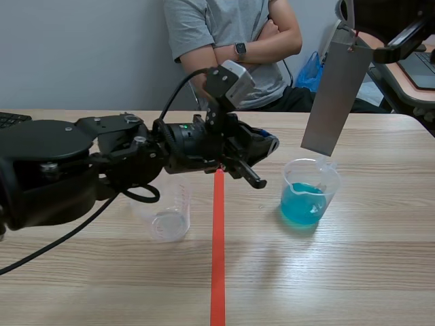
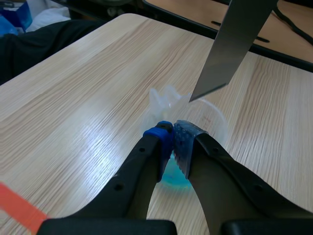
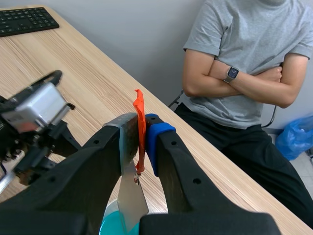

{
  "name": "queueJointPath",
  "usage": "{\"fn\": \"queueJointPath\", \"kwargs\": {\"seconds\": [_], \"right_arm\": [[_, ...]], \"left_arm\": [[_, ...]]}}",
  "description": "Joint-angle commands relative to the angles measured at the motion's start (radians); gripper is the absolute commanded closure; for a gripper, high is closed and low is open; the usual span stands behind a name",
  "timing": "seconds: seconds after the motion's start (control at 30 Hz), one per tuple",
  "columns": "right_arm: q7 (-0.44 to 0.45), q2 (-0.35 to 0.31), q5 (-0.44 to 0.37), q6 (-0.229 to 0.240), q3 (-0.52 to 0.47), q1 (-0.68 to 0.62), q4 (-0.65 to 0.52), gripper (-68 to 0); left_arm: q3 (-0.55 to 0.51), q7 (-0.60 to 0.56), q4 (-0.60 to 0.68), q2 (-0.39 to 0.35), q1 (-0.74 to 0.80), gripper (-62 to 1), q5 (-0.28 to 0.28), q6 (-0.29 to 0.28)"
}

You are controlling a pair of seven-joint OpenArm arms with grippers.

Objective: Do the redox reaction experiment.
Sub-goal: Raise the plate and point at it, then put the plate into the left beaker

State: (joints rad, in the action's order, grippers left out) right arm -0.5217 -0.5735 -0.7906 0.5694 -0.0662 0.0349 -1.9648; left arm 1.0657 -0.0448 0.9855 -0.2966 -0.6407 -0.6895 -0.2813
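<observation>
Left arm point(image 1: 47, 163) fills the foreground; its left tool point(image 2: 173, 132) is closed on nothing beside the blue-liquid beaker point(image 1: 309, 193). Overhead the right tool point(image 3: 142, 125) clamps the metal strip point(image 1: 336, 95), which hangs just above that beaker, undipped. Lower it straight and slowly, clear of the wall, I judge. Whether it is centred over the mouth is hard to tell. An empty beaker point(image 1: 166, 219) stands partly hidden under the arm.
</observation>
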Motion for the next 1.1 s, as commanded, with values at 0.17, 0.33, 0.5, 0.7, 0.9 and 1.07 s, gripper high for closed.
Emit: {"fn": "queueJointPath", "kwargs": {"seconds": [0.17, 0.33, 0.5, 0.7, 0.9, 1.07], "right_arm": [[0.019, -0.016, -0.007, -0.003, -0.01, 0.012, -0.016, -1.5], [0.019, -0.016, -0.007, -0.003, -0.01, 0.012, -0.016, -1.5], [0.019, -0.016, -0.007, -0.003, -0.01, 0.012, -0.016, -1.5], [0.018, -0.016, -0.007, -0.003, -0.01, 0.011, -0.016, -1.5], [0.018, -0.016, -0.007, -0.003, -0.01, 0.012, -0.016, -1.5], [0.018, -0.016, -0.007, -0.003, -0.01, 0.012, -0.016, -1.5]], "left_arm": [[-0.13, -0.006, 0.247, -0.217, 0.128, -4.2, -0.003, 0.105], [-0.255, -0.02, 0.396, -0.393, 0.302, -4.2, -0.003, 0.155], [-0.416, -0.073, 0.494, -0.537, 0.541, -4.2, -0.003, 0.167], [-0.662, -0.098, 0.515, -0.602, 0.874, -4.2, -0.003, 0.167], [-0.885, -0.124, 0.515, -0.566, 1.176, -4.2, 0.003, 0.167], [-1.017, -0.123, 0.515, -0.473, 1.343, -4.2, 0.005, 0.167]]}}
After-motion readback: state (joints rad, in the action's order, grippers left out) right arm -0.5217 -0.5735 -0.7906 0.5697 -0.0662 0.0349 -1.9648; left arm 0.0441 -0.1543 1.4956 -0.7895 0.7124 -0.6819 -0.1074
